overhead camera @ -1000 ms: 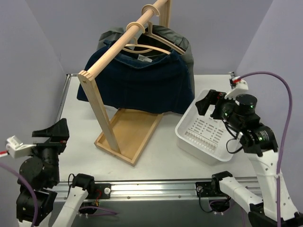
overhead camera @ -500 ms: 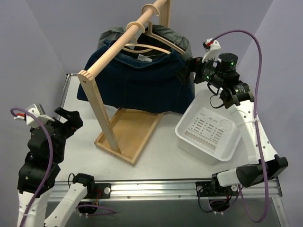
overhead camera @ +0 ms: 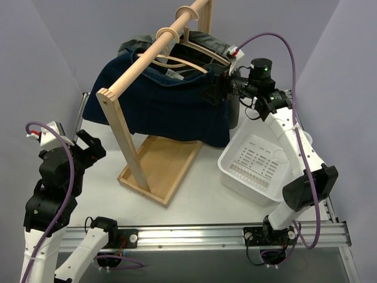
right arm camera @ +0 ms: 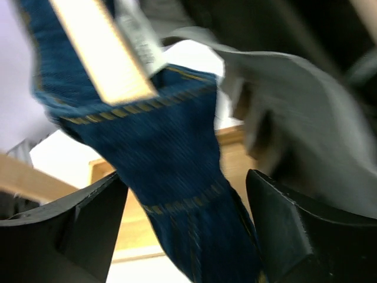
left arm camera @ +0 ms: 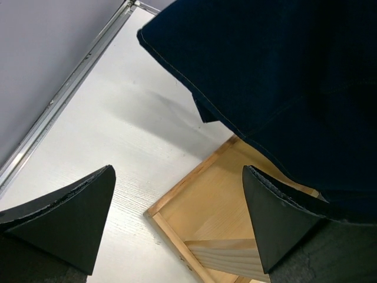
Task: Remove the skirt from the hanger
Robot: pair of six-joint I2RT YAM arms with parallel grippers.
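Right gripper (right arm camera: 182, 197) straddles the skirt (right arm camera: 177, 153) at its waistband, jaws apart, nothing clamped yet; a snagged pull could drag the hanger (overhead camera: 194, 66) off the rail (overhead camera: 141, 62).

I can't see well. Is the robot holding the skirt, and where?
Not yet. The right gripper, open, straddles the skirt at its waistband end without clamping it; the left gripper holds nothing.

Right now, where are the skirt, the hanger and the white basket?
skirt (overhead camera: 165, 109), top view, middle of the blue cloth.
hanger (overhead camera: 182, 63), top view, its wooden arm.
white basket (overhead camera: 252, 190), top view, near outer wall.
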